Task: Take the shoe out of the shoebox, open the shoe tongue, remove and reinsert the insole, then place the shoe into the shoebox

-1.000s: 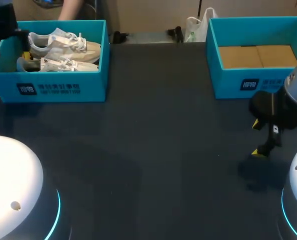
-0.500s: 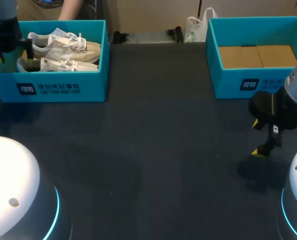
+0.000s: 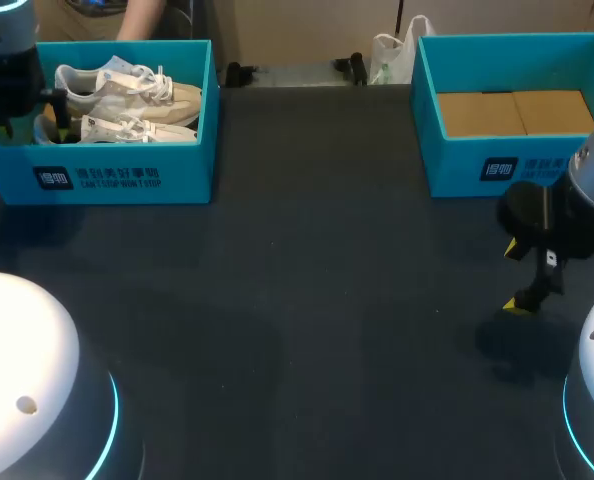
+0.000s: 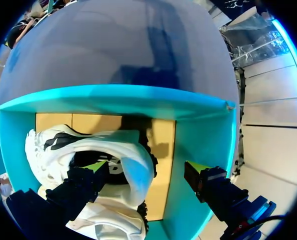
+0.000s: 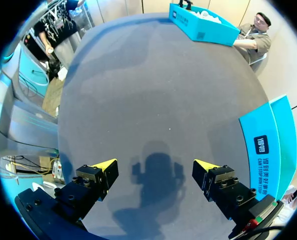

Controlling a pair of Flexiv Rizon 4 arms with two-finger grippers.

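Left gripper hangs inside the shoebox, fingers spread, one tip at the mouth of the shoe lying in that shoebox, the other outside its heel; right gripper, fingers apart, is well away from the shoebox

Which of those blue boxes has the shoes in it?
At the far corners of the dark table stand two open turquoise boxes. The shoebox on the robot's left holds pale lace-up sneakers and the left gripper; the other box shows only bare cardboard.
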